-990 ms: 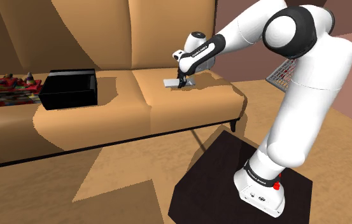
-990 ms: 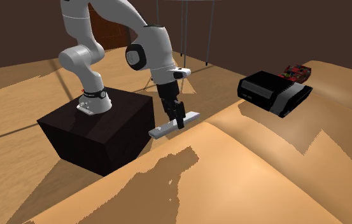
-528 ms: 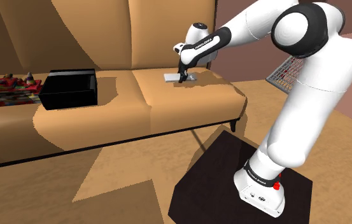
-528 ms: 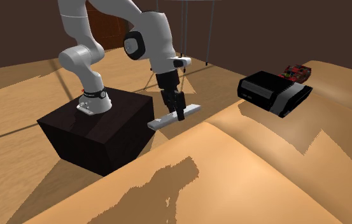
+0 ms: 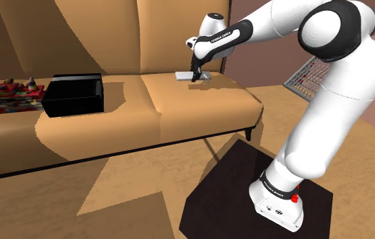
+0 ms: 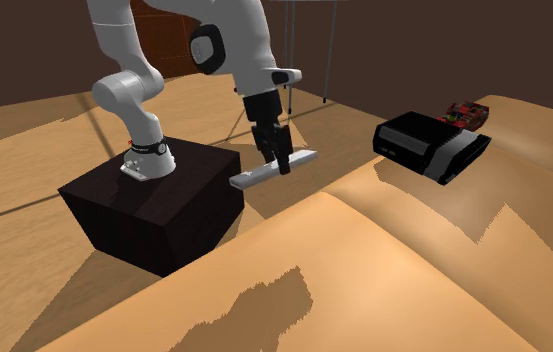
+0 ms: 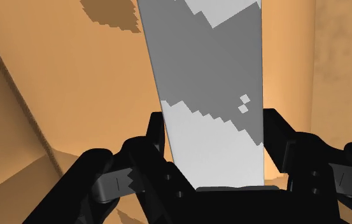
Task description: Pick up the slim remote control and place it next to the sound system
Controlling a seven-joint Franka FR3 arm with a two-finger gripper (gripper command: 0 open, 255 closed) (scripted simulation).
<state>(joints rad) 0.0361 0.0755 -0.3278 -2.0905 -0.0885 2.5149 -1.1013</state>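
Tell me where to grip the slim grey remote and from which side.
Grip the remote across its narrow width, with the fingers on its two long edges near mid-length, coming down onto its broad face. It is a long flat slab, so probably only the width fits between the fingers. The gripper is shut on it this way, above the sofa seat.

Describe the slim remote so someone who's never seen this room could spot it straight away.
Find the tan sofa, then its seat cushion at the shoulder view's right. Above it the black gripper clasps the remote: a thin, pale grey slab, unlike the bulky black box farther left.
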